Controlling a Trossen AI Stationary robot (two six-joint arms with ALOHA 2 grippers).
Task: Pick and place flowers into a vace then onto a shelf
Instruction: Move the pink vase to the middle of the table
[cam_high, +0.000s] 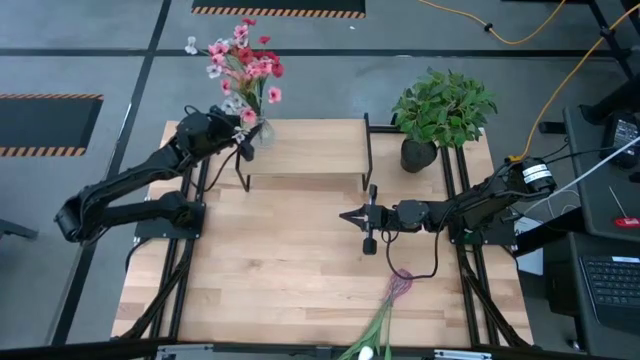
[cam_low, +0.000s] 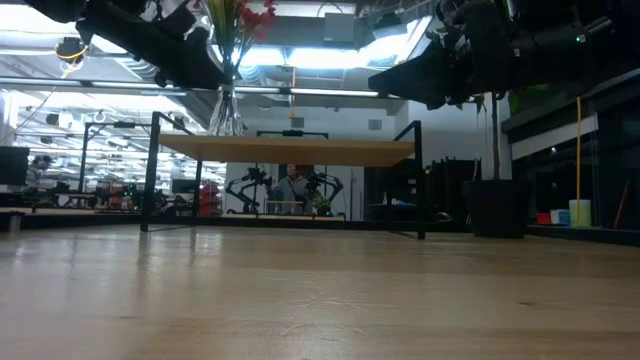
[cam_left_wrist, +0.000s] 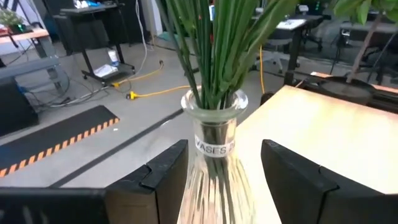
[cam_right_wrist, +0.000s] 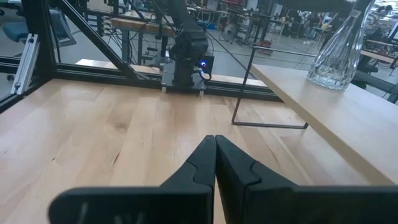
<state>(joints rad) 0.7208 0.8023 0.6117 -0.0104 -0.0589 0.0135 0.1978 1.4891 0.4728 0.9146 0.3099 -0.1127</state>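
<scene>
Glass vase (cam_left_wrist: 214, 155) with the flowers (cam_high: 243, 62) is standing on the shelf (cam_high: 305, 150) at its 9 o'clock end. Left claw (cam_left_wrist: 221, 180) is flanking the vase body, released, fingers apart from the glass. Judgement: retreat straight back toward 9 o'clock, level, without clipping the vase. Right claw (cam_high: 347, 215) is hovering clenched over the table (cam_high: 290, 270), holding nothing. Loose stems (cam_high: 385, 310) are lying at 6 o'clock. Potted plant (cam_high: 440, 110) is sitting at 1 o'clock. Lab benches and a person are filling the background.
</scene>
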